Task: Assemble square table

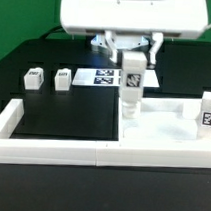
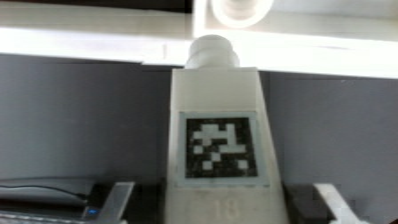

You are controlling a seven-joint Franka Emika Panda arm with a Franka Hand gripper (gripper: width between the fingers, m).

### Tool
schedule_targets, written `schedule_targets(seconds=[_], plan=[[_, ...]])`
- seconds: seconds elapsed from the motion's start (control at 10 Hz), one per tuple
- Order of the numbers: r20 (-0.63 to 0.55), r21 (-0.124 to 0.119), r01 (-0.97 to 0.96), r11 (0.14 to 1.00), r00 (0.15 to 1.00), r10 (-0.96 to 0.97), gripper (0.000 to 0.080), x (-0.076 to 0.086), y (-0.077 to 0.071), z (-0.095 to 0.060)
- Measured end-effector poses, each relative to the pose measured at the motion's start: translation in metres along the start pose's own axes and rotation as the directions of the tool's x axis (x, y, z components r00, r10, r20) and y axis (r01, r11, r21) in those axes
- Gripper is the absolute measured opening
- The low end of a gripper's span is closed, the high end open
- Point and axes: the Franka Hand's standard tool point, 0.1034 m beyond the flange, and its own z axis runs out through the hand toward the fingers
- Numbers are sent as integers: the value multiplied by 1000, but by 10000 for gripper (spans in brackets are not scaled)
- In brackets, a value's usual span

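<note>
Square table (image 1: 171,125) flat on the surface (image 1: 63,111) at 4 o'clock of the exterior view, held leg (image 1: 130,87) upright over its 10 o'clock corner.
Hand (image 1: 132,59) partly closed, gripping the held leg by its upper end, fingers (image 2: 331,202) either side of the tagged face. Lower tip in the air above the slab, not touching. Another leg (image 1: 208,111) standing at 3 o'clock, at the slab's edge. Loose leg (image 1: 34,80) and neighbour leg (image 1: 63,79) at 9 o'clock, near the marker board (image 1: 99,78). Fence bars (image 1: 51,149) along 6 o'clock.
</note>
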Motion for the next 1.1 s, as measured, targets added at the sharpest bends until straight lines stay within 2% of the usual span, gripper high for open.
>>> schedule_targets(seconds=[0.3,1.1], plan=[[12,1,7,1000,1000,-7,291,-11,-7,22],[40,2,11,1000,999,-11,291,-25,-9,35]])
